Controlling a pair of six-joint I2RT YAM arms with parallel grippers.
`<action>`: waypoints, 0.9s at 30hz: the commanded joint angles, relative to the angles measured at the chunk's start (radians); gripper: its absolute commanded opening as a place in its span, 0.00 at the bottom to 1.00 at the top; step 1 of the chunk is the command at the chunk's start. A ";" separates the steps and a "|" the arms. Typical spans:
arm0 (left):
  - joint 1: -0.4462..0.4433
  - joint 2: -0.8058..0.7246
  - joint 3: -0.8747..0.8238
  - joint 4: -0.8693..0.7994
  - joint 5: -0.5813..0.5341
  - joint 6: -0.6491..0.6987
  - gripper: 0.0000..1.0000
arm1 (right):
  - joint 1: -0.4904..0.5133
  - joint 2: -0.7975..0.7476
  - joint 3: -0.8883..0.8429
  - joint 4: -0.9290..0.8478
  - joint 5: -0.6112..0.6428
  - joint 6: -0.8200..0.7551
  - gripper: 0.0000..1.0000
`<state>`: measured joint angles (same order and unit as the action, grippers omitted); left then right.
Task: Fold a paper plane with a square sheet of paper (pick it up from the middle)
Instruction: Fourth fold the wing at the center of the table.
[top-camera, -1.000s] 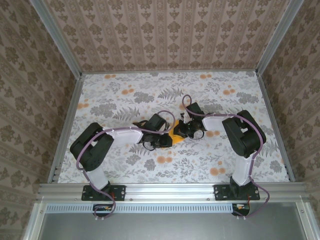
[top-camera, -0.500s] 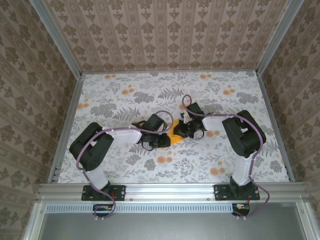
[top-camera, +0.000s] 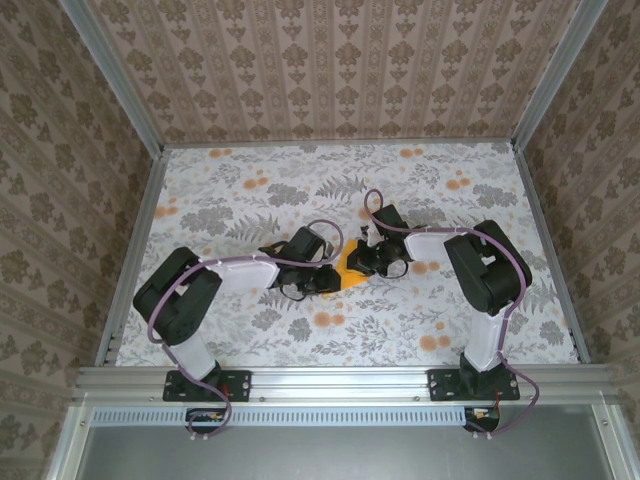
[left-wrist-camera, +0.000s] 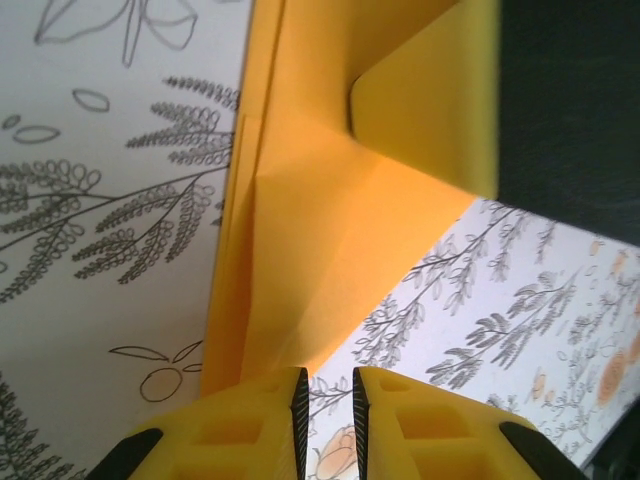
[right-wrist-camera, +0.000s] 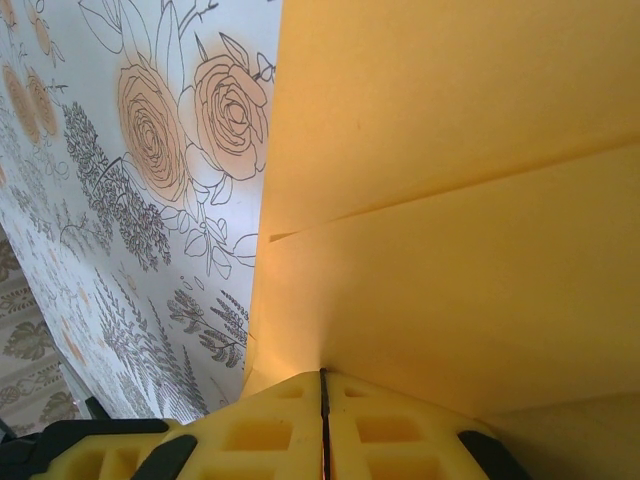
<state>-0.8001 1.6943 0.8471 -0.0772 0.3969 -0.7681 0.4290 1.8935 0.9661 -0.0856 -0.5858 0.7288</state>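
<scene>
The orange-yellow sheet of paper (top-camera: 350, 269) lies folded in layers at the middle of the table, between the two grippers. My right gripper (top-camera: 364, 262) is at its right side. In the right wrist view the jaws (right-wrist-camera: 322, 385) are pressed together with the paper (right-wrist-camera: 450, 200) running into their seam. My left gripper (top-camera: 333, 280) is at the paper's left side. In the left wrist view its fingertips (left-wrist-camera: 328, 400) stand a narrow gap apart, with the table print visible between them. The creased paper (left-wrist-camera: 320, 240) ends at the left finger. The other arm's black housing (left-wrist-camera: 570, 100) shows beyond.
A floral cloth covers the table (top-camera: 250, 190). Aluminium rails run along the left (top-camera: 135, 250) and right (top-camera: 548, 250) edges, with patterned walls behind them. The arm bases are bolted to the near rail (top-camera: 330, 380).
The left arm has shifted a little to the left and its wrist has turned. More of the orange paper shows beside the left gripper. The right arm has stayed put.
</scene>
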 joint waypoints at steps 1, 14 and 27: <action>0.011 -0.023 0.024 0.016 0.022 -0.013 0.21 | -0.013 0.071 -0.023 -0.100 0.135 -0.018 0.10; 0.013 0.062 0.034 -0.007 -0.008 -0.022 0.19 | -0.013 0.070 -0.027 -0.100 0.133 -0.016 0.10; 0.020 0.054 -0.032 -0.006 -0.013 -0.044 0.18 | -0.016 0.074 -0.028 -0.105 0.136 -0.017 0.10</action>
<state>-0.7891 1.7405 0.8490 -0.0463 0.3954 -0.7918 0.4290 1.8935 0.9661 -0.0860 -0.5858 0.7288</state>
